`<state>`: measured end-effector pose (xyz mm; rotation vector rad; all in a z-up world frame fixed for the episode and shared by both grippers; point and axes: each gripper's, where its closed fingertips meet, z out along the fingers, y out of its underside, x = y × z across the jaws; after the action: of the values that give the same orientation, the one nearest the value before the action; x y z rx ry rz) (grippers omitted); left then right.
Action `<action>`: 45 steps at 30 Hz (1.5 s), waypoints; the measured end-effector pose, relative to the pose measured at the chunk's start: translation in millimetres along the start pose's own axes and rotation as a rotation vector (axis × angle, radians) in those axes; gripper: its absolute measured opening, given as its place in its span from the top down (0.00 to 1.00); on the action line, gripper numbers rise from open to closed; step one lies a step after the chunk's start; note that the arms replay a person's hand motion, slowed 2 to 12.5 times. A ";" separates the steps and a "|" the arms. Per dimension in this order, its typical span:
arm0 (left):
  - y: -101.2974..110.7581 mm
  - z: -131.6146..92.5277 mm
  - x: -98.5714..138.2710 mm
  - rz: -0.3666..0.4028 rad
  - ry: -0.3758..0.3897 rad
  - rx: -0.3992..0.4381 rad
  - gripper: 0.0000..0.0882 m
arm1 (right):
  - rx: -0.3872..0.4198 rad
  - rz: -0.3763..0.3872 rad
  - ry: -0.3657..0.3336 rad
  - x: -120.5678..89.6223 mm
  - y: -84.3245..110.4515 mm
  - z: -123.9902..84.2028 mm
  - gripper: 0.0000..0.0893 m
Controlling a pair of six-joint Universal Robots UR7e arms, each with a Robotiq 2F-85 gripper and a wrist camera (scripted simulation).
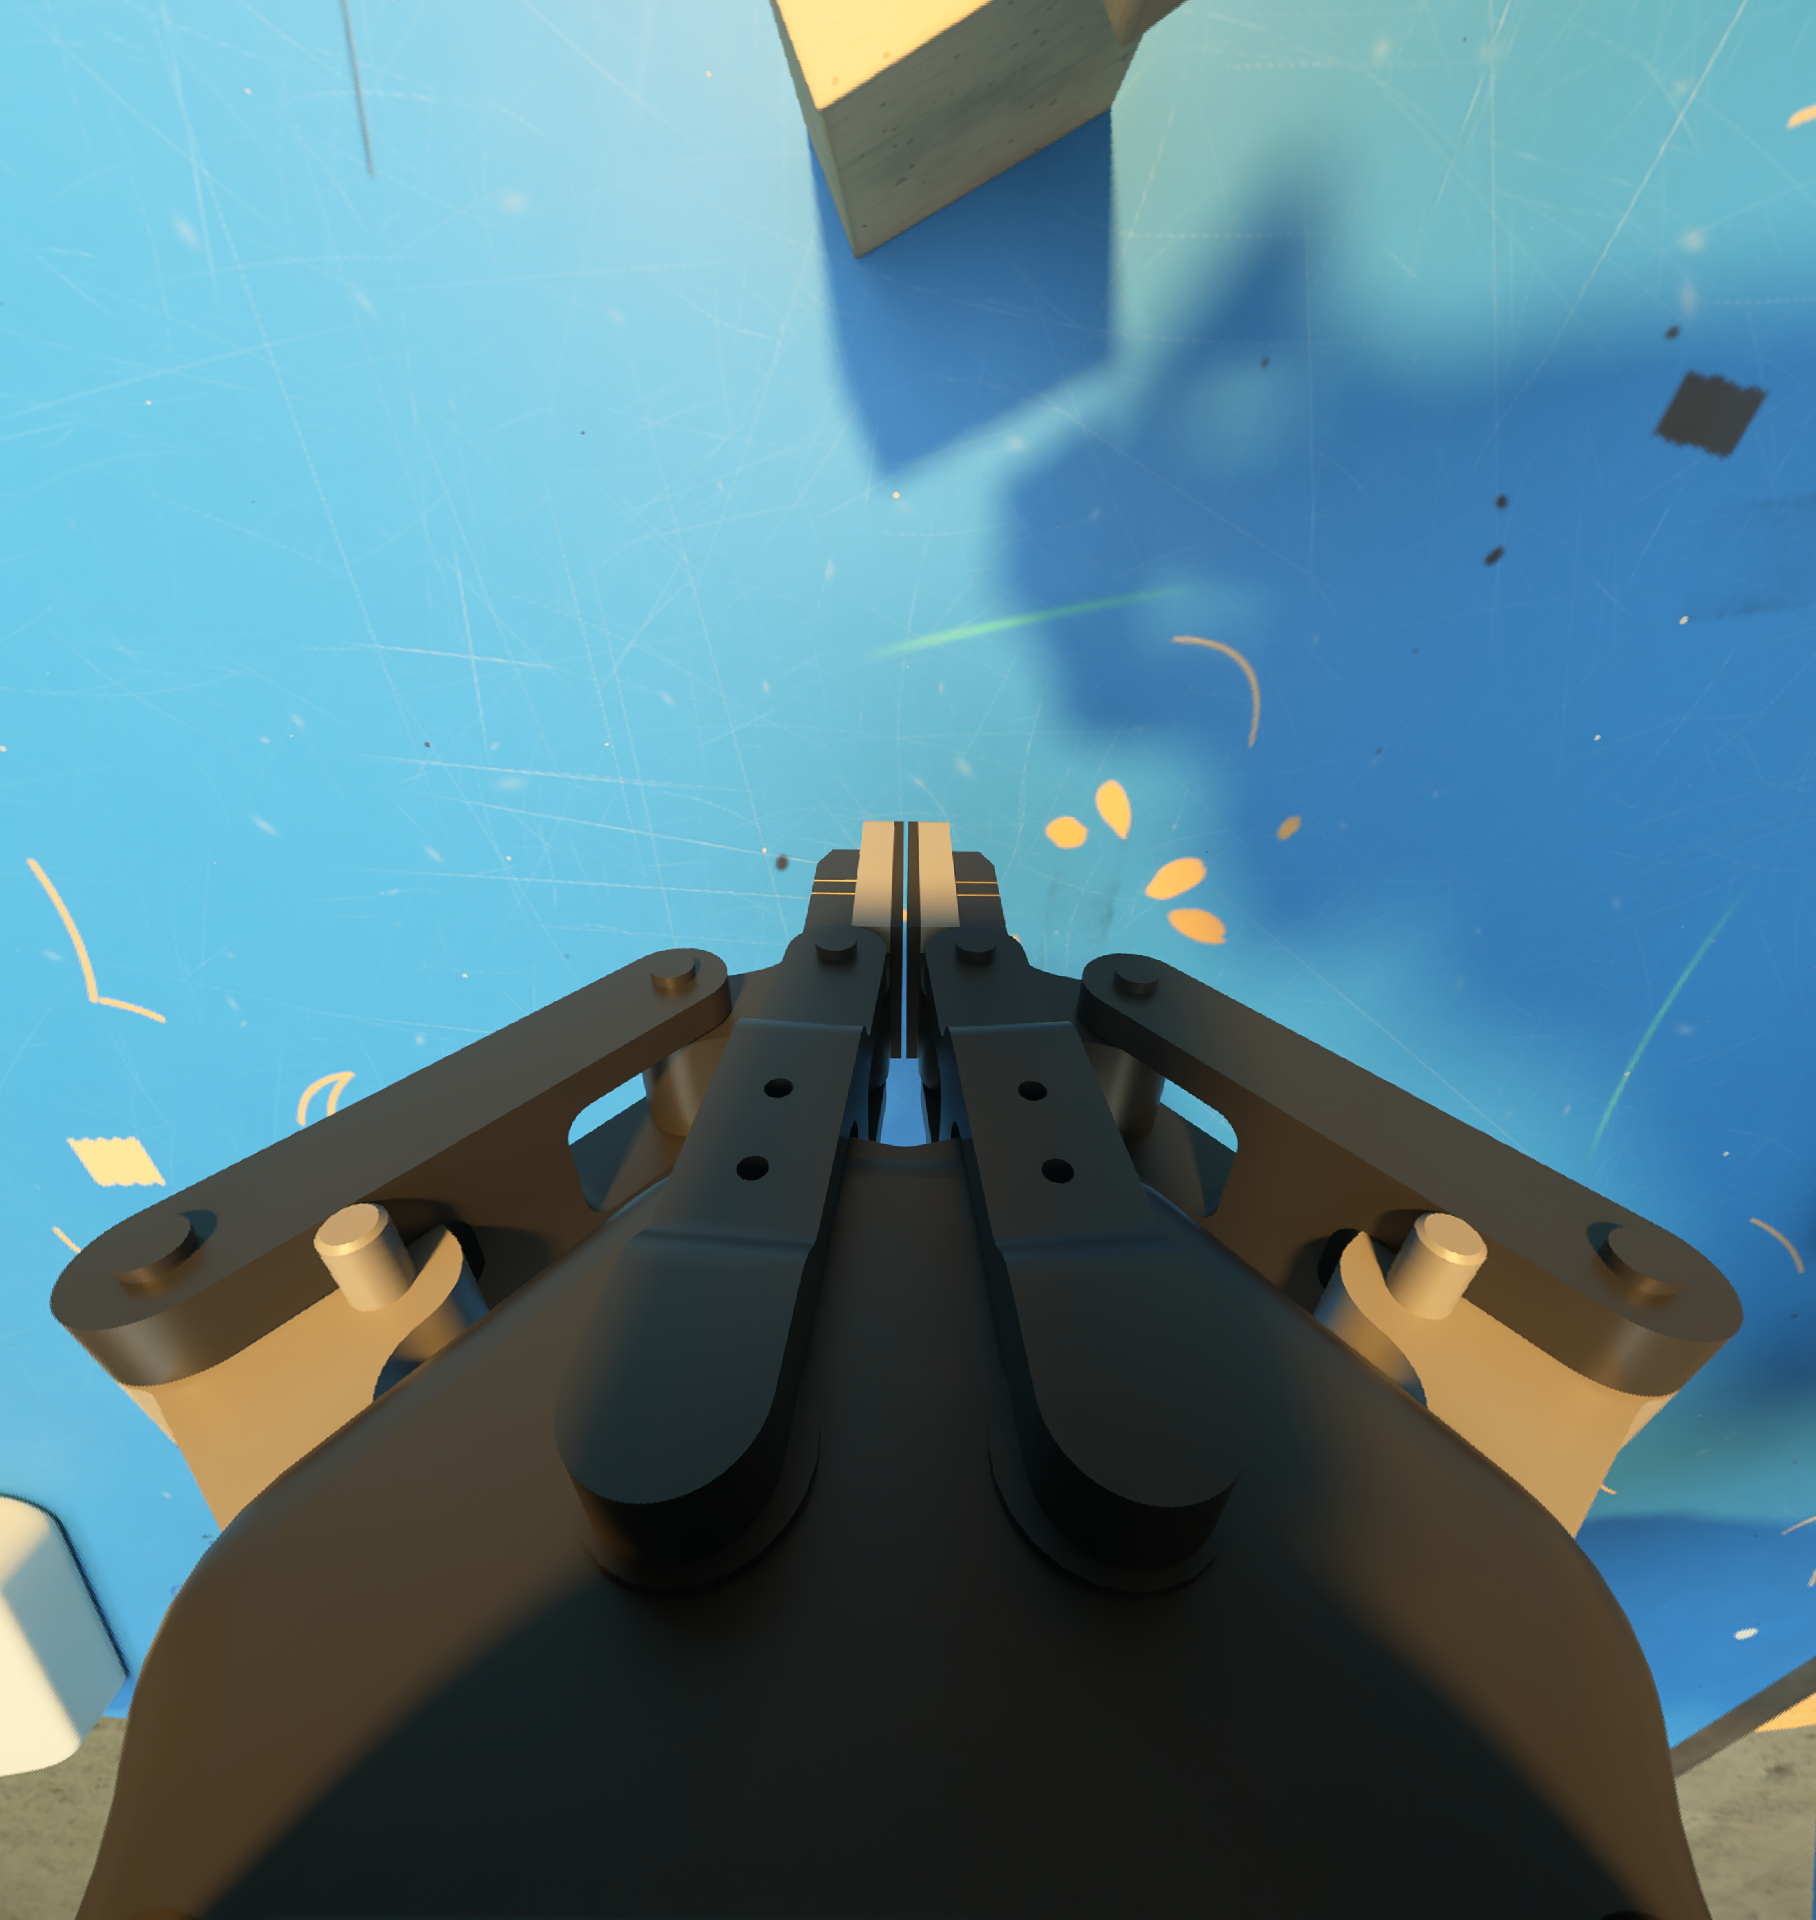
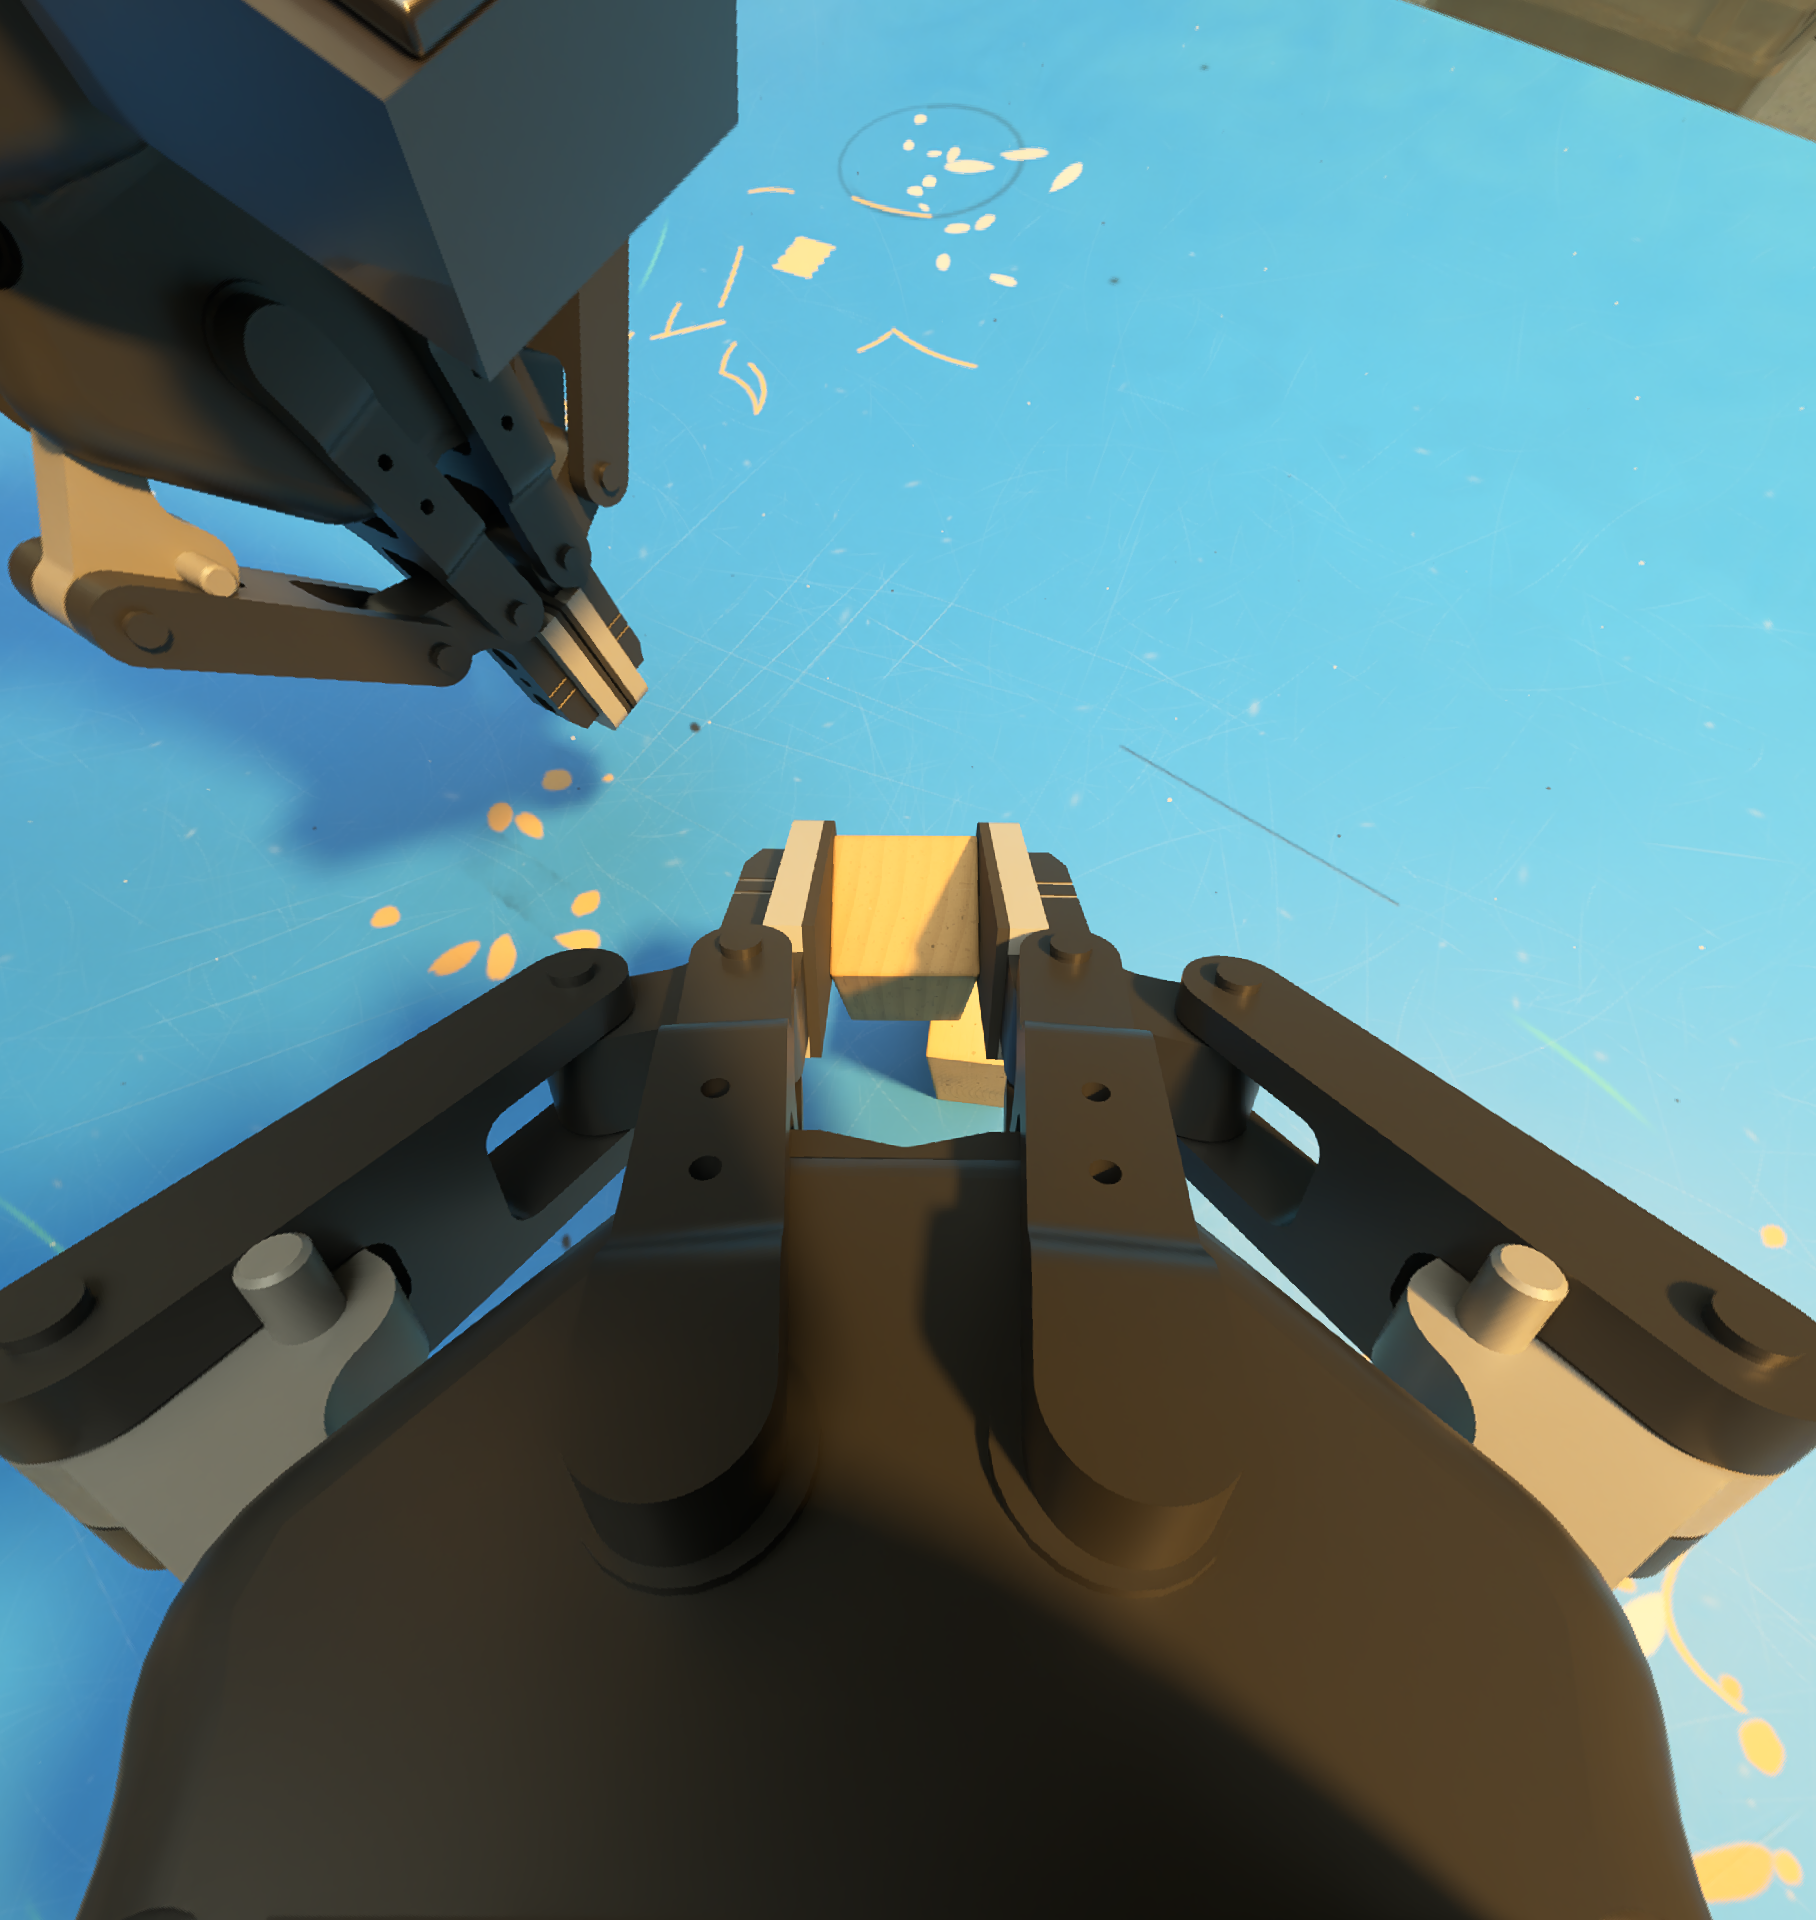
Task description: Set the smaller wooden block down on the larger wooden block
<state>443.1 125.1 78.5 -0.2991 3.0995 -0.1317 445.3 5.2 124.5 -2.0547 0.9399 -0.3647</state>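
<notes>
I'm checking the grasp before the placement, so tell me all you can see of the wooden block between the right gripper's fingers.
The wooden block is pale, light-grained wood with flat faces and sharp edges, lit warm yellow on top and shaded on its near face. It sits squarely between the right gripper's two light pads, which press its opposite sides. It appears to be held clear of the blue mat. Another wooden piece shows below it; whether they touch cannot be told.

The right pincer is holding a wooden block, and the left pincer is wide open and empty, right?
Not quite. The left pincer is empty, but it is shut, not wide open: the left wrist view shows its two pads pressed almost together with nothing between them. The right pincer does hold a wooden block, as the right wrist view shows.
</notes>
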 end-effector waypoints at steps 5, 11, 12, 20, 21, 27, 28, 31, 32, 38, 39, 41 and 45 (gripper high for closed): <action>0.4 -8.1 -9.6 -0.021 -0.028 0.019 0.92 | 0.023 0.038 -0.014 1.1 -0.1 -2.8 0.74; 3.8 -19.9 -18.6 -0.031 -0.048 0.043 0.82 | 0.016 0.067 -0.018 3.5 1.9 -0.2 0.74; 4.6 -21.8 -19.1 -0.033 -0.044 0.046 0.81 | 0.014 0.066 -0.018 3.6 2.1 0.8 0.74; 8.6 -37.1 -25.0 -0.045 -0.036 0.081 0.79 | -0.029 0.043 0.014 6.9 7.5 6.7 0.74; 8.5 -38.9 -26.2 -0.045 -0.039 0.089 0.79 | -0.032 0.040 0.016 6.7 7.4 7.1 0.74; 3.7 -47.9 -33.0 -0.068 -0.030 0.147 0.78 | -0.043 0.029 0.031 6.5 6.9 8.0 0.74; 2.2 -48.7 -33.9 -0.076 -0.022 0.158 0.78 | -0.046 0.030 0.034 6.7 6.9 8.3 0.74; -3.0 -49.8 -36.1 -0.107 0.010 0.186 0.77 | -0.053 0.038 0.045 7.5 6.8 9.6 0.74; -5.1 -49.9 -37.0 -0.118 0.021 0.195 0.77 | -0.057 0.041 0.049 8.0 6.9 10.3 0.74; -20.7 -48.4 -47.6 -0.167 0.049 0.262 0.73 | -0.076 0.050 0.077 11.2 8.2 17.0 0.74; -23.6 -48.2 -50.2 -0.173 0.046 0.275 0.73 | -0.080 0.050 0.081 11.7 8.6 18.2 0.74; -29.5 -48.1 -55.9 -0.186 0.039 0.304 0.72 | -0.085 0.049 0.091 12.8 9.1 20.5 0.74; -41.1 -47.9 -64.3 -0.213 0.050 0.362 0.72 | -0.095 0.043 0.112 15.4 10.1 23.1 0.74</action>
<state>512.4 101.1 130.8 -0.6137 2.9988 -0.7028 463.4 3.2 101.3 -2.1141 1.0859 -0.4228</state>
